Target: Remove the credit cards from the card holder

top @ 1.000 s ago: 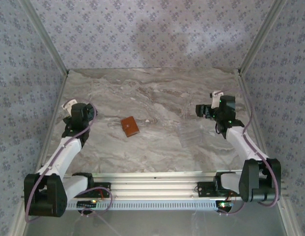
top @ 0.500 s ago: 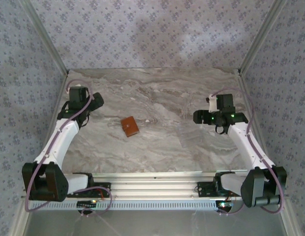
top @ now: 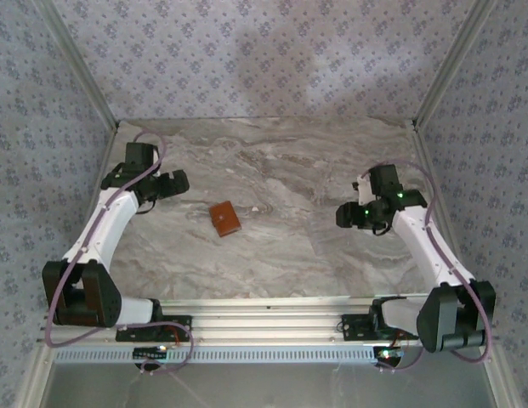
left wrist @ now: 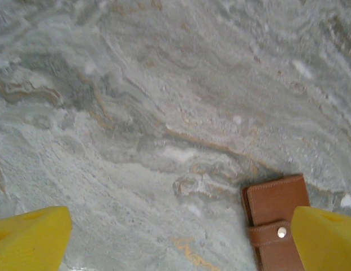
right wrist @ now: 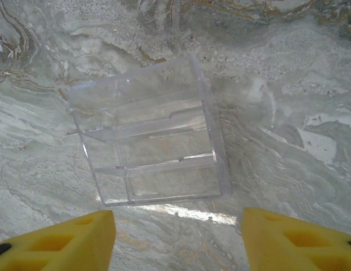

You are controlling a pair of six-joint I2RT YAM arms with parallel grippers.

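From above, the closed tan card holder (top: pixel 224 218) lies on the marble table (top: pixel 281 161). The left end effector (top: pixel 177 183) hovers near it on its left, and the right end effector (top: pixel 343 215) is well off to its right.

Left wrist: the yellow fingers (left wrist: pixel 31 237) stand wide apart. The card holder, its strap snapped shut, lies just beside the right-hand one.

Right wrist: the fingers (right wrist: pixel 299 237) are apart and grip nothing. A clear plastic box (right wrist: pixel 147 132) lies on the table.

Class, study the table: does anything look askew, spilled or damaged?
Nothing looks spilled or damaged. The card holder lies strapped shut, turned at an angle to the edges of the table. The clear plastic box looks empty.
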